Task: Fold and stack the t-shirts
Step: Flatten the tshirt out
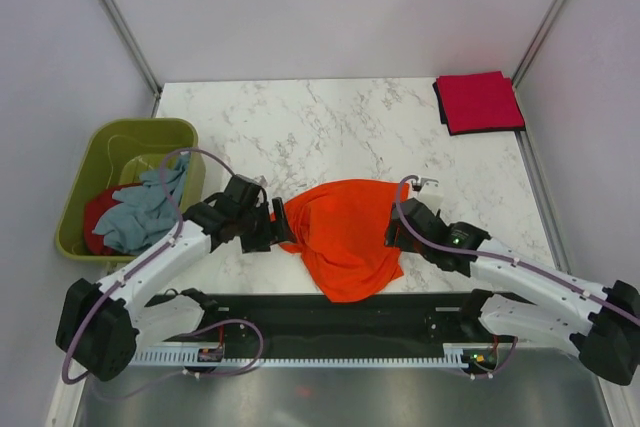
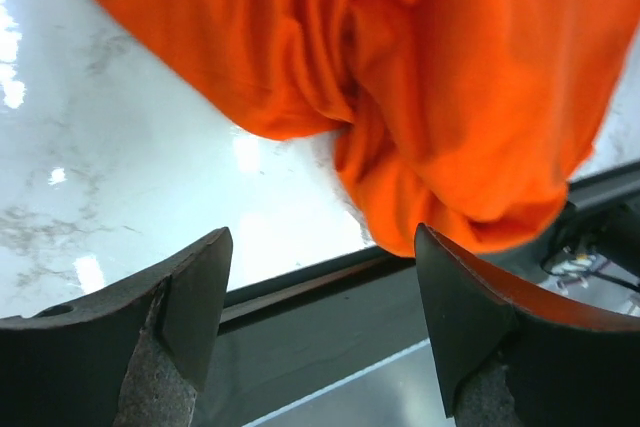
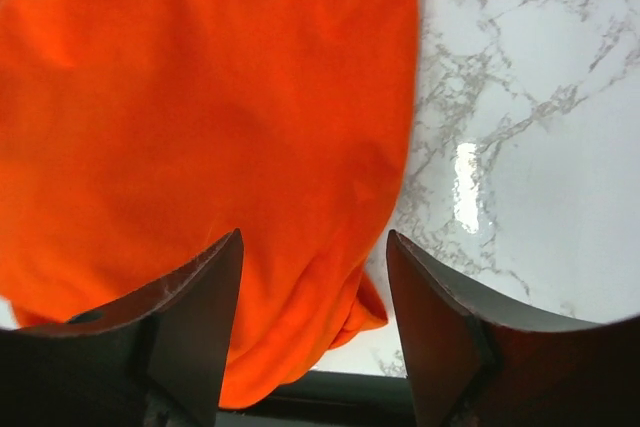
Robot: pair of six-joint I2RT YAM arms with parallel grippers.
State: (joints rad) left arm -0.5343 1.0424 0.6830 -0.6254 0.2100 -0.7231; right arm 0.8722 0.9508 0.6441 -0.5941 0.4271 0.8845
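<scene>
A bright orange t-shirt [image 1: 345, 232] lies crumpled at the near middle of the marble table [image 1: 300, 117], its lower part hanging over the front edge. It partly fills the left wrist view [image 2: 420, 77] and the right wrist view [image 3: 200, 117]. My left gripper [image 1: 278, 225] is open and empty at the shirt's left edge. My right gripper [image 1: 398, 230] is open and empty at the shirt's right edge. A folded crimson red t-shirt [image 1: 479, 101] lies at the far right corner. A pale grey-blue t-shirt [image 1: 145, 205] and a red t-shirt [image 1: 97, 215] lie in the tub.
An olive-green plastic tub [image 1: 115, 142] stands off the table's left edge. A black rail [image 1: 330, 312] runs along the front edge, also seen in the left wrist view [image 2: 330, 317]. Grey walls close in the back and sides.
</scene>
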